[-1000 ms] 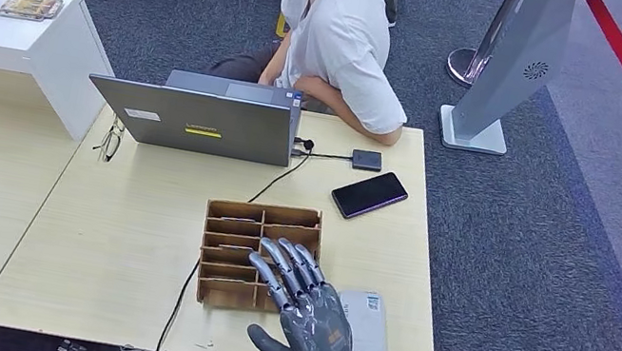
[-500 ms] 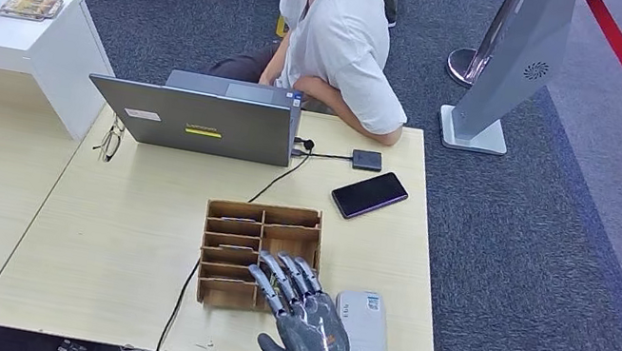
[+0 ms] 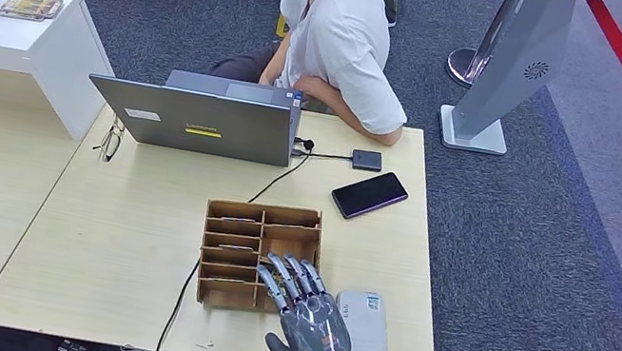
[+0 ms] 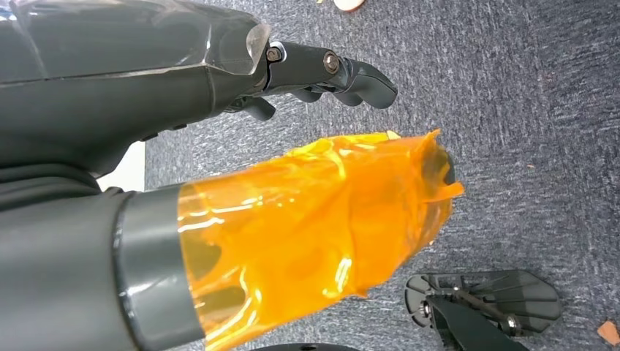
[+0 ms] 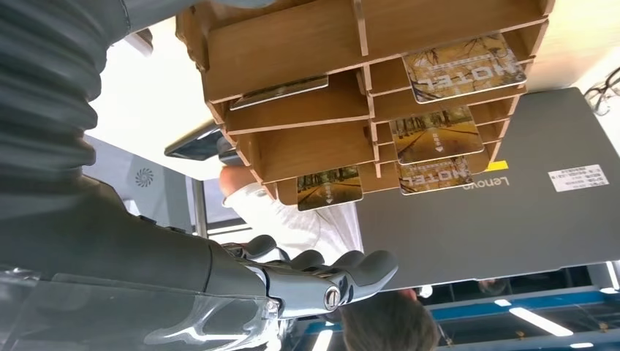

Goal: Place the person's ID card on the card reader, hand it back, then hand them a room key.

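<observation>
"Did your right hand move?"

"Yes. It moved down, with its fingertips still over the wooden rack. Its fingers were spread wide and it held nothing."

"So you took no key?"

"No. The room key cards lay in the rack, just past the fingertips. The card reader sat just beside the hand, on its outer side. I could not spot the ID card; it may be too small to see."

"And your left hand?"

"It hung over the carpet, loose and holding nothing."

"Anything in the way?"

"A cable ran beside the rack. The laptop, phone and person were far beyond the hand."
</observation>
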{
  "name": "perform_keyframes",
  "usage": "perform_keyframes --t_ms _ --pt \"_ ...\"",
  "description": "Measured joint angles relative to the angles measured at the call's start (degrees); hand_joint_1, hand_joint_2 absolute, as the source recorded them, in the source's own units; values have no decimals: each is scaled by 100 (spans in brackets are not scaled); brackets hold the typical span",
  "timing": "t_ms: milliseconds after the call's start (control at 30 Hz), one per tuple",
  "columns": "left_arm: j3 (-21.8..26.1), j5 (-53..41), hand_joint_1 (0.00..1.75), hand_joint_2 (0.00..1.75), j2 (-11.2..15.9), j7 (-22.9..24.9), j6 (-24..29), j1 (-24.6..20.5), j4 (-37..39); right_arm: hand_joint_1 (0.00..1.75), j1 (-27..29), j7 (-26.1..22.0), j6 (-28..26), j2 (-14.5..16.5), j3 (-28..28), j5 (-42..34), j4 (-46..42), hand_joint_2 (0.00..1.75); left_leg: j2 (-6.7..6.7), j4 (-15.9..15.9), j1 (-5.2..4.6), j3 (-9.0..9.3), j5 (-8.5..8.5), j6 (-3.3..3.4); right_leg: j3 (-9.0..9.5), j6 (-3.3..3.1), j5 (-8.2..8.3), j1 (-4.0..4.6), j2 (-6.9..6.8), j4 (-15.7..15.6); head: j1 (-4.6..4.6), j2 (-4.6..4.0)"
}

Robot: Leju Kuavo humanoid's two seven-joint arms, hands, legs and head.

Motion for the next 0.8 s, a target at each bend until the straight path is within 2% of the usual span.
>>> perform_keyframes --t_ms 800 --pt "-148 -60 0 0 -22 34 -20 -7 0 0 -256 139 -228 253 -319 52 790 175 0 0 0 0 0 0 0 0 0 0 0 0 -1 0"
